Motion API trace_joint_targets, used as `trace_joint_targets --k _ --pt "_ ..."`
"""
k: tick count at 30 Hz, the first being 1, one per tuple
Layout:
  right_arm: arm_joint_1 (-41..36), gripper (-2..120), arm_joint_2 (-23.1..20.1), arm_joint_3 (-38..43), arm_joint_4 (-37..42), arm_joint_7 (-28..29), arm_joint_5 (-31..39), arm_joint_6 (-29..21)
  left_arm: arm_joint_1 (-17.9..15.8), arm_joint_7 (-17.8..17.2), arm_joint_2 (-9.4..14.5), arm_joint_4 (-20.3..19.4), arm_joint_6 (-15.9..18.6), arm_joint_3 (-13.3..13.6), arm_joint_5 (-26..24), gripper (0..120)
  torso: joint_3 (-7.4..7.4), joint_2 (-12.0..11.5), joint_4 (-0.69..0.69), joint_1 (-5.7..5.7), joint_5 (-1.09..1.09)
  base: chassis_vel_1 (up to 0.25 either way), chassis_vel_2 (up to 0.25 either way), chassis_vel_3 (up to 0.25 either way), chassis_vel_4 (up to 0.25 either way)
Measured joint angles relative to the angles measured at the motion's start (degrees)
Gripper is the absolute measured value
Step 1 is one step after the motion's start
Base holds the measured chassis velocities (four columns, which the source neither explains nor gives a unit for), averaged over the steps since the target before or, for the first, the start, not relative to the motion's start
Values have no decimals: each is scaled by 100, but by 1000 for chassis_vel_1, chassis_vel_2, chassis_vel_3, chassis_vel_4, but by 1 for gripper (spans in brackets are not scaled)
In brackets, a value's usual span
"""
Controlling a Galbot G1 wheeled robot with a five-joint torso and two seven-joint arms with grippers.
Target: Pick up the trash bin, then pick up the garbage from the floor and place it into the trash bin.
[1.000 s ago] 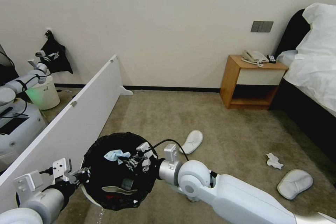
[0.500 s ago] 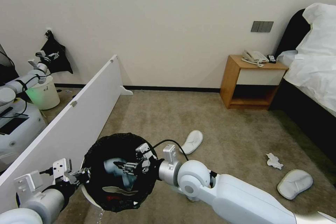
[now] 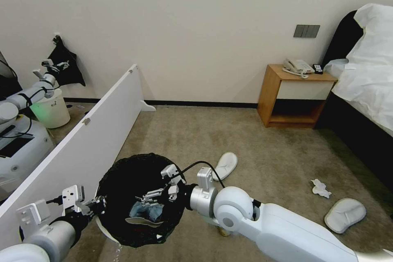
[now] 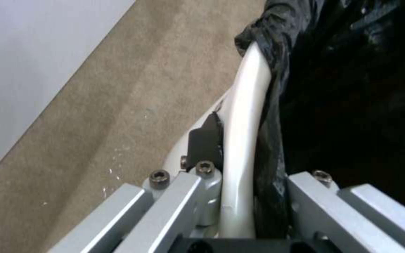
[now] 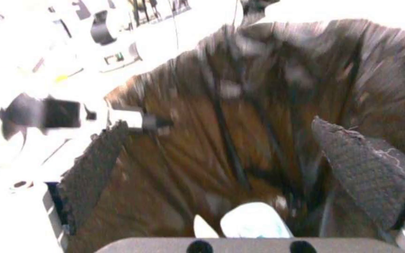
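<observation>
Over the bin [image 3: 137, 200] in the head view, the right hand [image 3: 148, 196] hung with fingers spread and nothing between them; a blue mask [image 3: 148, 212] lay inside on the black liner; the left hand [image 3: 92, 204] pinched the rim at the bin's left edge. Two slippers [image 3: 224, 165], one nearer [image 3: 344, 214], and a tissue [image 3: 320, 188] lay on the carpet [image 3: 266, 159]; pulling out carelessly, the right fingers could snag the liner and drag it off. From the left wrist, the left hand [image 4: 254, 196] clamped the white rim [image 4: 242, 140] and liner; a one-sided hold might let the bin tip or slip. From the right wrist, the open fingers [image 5: 362, 168] stood close to the liner folds [image 5: 240, 116]; the catching risk looked real.
</observation>
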Motion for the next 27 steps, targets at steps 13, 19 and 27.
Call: trace_joint_targets --k 13,19,27 --pt "-1271 100 -248 2061 230 -614 -670 1029 -2 17 -124 147 0 -239 8 1 0 0 -1 0 0 0 0 0 0" --pt "-2104 100 -277 3226 295 -504 -781 1064 12 85 -113 223 0 -498 -102 1 -1 0 -2 0 0 0 0 0 0" --pt "-3131 100 -268 4080 122 -231 -1375 1057 20 188 -100 290 1 -599 -129 1 0 0 0 0 -1 0 0 0 0"
